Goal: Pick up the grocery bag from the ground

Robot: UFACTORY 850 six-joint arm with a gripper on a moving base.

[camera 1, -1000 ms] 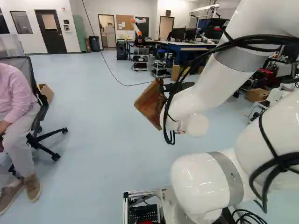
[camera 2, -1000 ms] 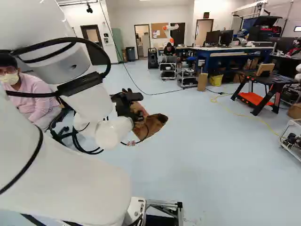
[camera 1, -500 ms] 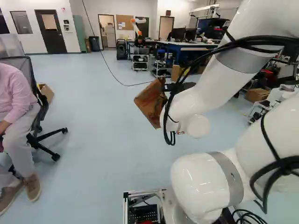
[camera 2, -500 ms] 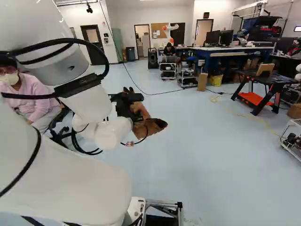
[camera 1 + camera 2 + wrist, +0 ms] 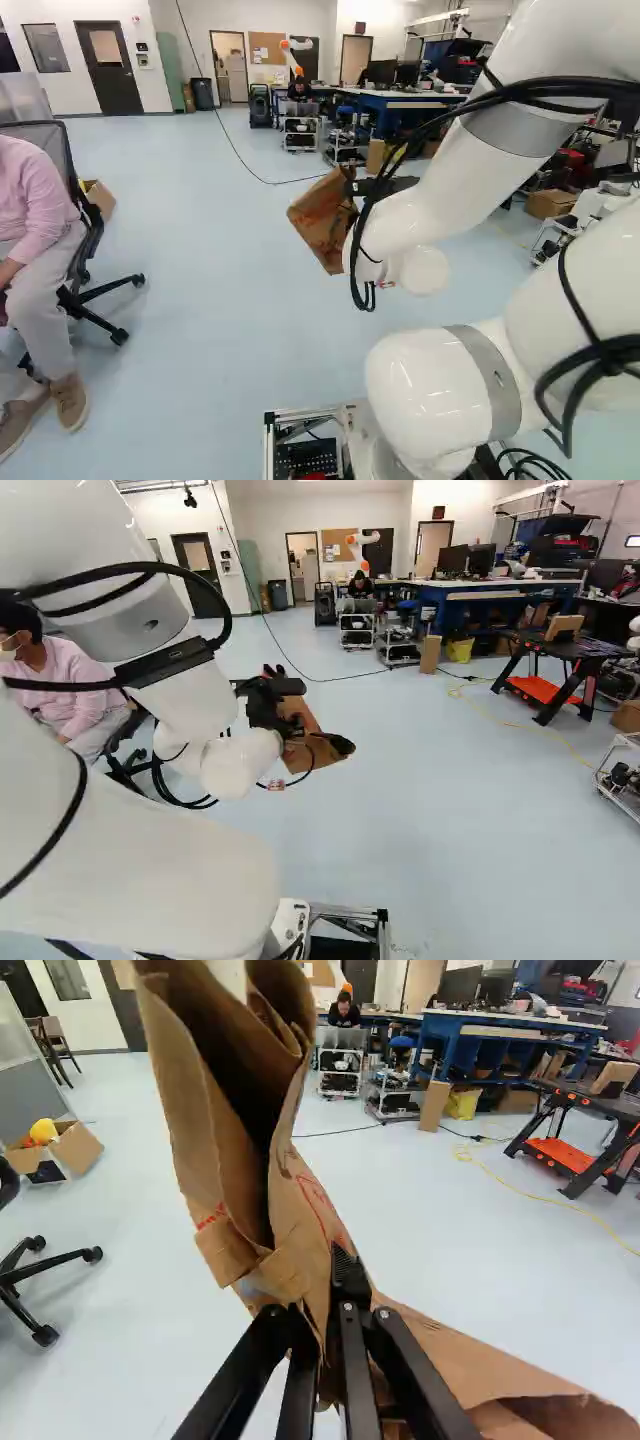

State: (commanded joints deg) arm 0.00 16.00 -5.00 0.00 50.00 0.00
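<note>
Left base view: see pale blue floor [image 5: 200, 350] spreading wide across the room. Find the white arm [image 5: 440, 200] reaching down from upper right toward the middle, dark cables looped along it. Look to the far end in the right base view for a blue workbench [image 5: 430, 600] with monitors on top, then, at the right, for a black work table [image 5: 590, 650] with an orange shelf [image 5: 540, 688] low between its legs. At the left of the left base view, notice a black office chair [image 5: 110, 288]. Near that, an open carton [image 5: 80, 1148].

Next, spot the brown paper grocery bag [image 5: 322, 225], tilted, at the end of the arm and seemingly held up off the floor. Meet the black gripper [image 5: 272, 702] there too, clamped on the bag, with creased paper pinched between both fingers [image 5: 347, 1290] in the wrist view. Beyond, a small yellow ball [image 5: 43, 1132] inside the carton.
</note>
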